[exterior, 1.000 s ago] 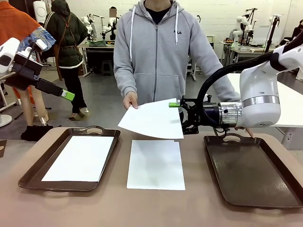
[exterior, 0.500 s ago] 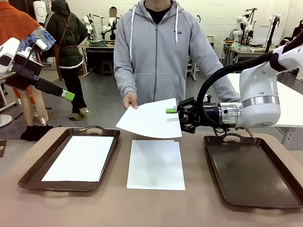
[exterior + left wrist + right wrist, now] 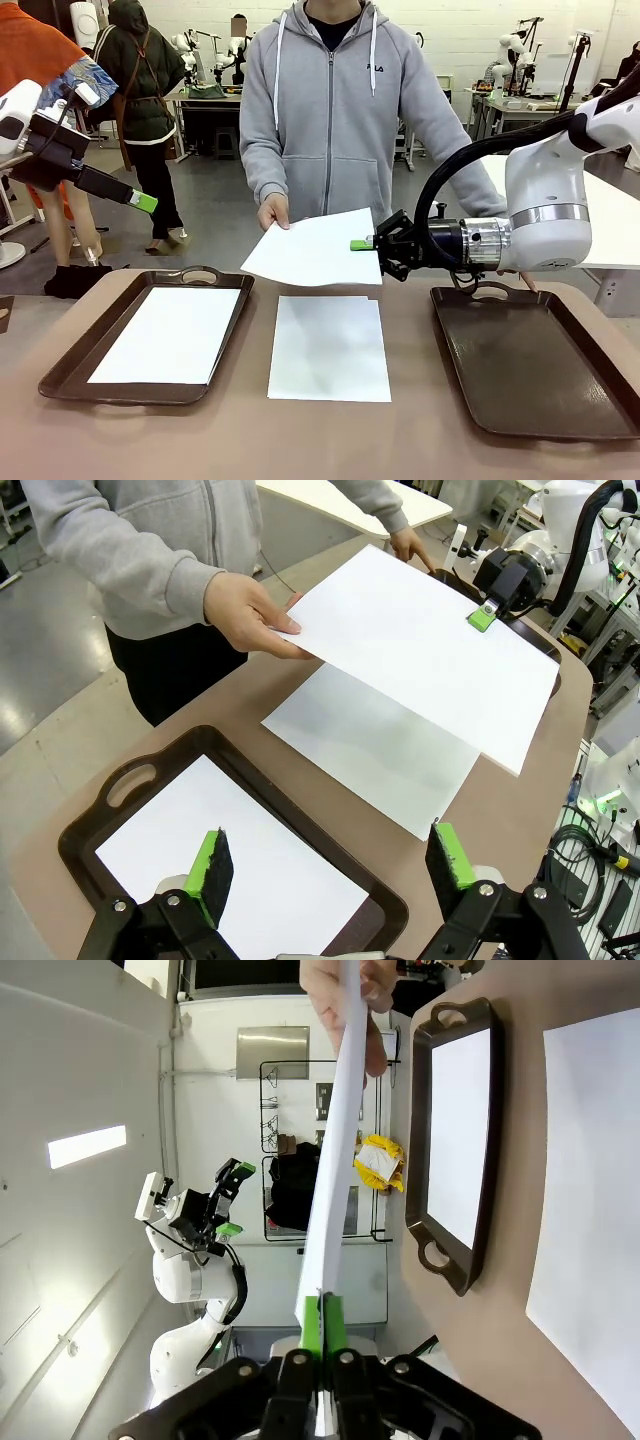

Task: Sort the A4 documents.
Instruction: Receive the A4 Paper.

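**Right gripper (image 3: 362,245) clamped on handed A4 document (image 3: 315,248)**

Thin, blank, white, nearly level in the air above the tabletop's far edge, left corner in the person's hand (image 3: 275,212). Against a second ago: green pads now pressed together on the right edge, no longer gaping around it. Below the tool: second sheet (image 3: 330,347) flat at mid-tabletop, third sheet (image 3: 170,333) in the left tray (image 3: 60,375). Left gripper (image 3: 143,201) spread wide, empty, high off the left edge.
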Robot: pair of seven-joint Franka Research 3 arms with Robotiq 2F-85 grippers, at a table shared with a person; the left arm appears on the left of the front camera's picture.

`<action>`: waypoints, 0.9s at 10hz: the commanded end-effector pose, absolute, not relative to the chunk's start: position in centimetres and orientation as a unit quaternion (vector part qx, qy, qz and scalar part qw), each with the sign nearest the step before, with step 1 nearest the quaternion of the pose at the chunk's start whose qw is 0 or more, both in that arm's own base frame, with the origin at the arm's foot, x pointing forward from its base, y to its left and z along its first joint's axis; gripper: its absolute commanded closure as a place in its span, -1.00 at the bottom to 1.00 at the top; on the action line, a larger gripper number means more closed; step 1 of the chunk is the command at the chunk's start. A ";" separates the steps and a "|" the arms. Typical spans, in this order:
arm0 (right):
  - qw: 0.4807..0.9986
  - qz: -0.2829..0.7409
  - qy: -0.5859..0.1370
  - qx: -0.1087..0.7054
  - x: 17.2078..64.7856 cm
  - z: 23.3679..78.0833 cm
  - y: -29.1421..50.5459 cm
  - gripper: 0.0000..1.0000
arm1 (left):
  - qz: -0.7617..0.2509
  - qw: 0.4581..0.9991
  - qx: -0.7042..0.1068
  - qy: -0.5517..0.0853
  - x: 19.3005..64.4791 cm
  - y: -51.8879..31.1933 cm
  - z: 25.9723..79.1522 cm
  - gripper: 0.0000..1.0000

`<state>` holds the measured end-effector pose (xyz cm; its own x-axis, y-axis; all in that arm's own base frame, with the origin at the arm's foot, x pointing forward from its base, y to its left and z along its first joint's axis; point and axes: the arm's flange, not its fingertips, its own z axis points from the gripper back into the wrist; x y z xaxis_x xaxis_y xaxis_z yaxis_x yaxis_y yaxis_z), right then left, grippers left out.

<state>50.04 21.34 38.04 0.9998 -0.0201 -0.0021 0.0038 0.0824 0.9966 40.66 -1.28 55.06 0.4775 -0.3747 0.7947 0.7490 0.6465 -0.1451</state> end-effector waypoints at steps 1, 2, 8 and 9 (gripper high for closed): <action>0.744 -0.012 0.007 0.668 50.5 37.9 21.5 1.00 | -0.340 0.822 -0.250 -0.382 40.7 -1.2 55.1 -1.00; 0.747 -0.015 0.009 0.665 50.5 37.8 21.4 1.00 | -0.340 0.822 -0.250 -0.382 40.7 -1.2 55.1 -1.00; 0.746 -0.003 0.026 0.666 50.3 37.6 21.6 1.00 | -0.340 0.822 -0.250 -0.382 40.7 -1.2 55.1 -1.00; 0.744 0.001 0.026 0.668 50.3 37.7 21.6 1.00 | -0.340 0.822 -0.250 -0.382 40.7 -1.2 55.1 -1.00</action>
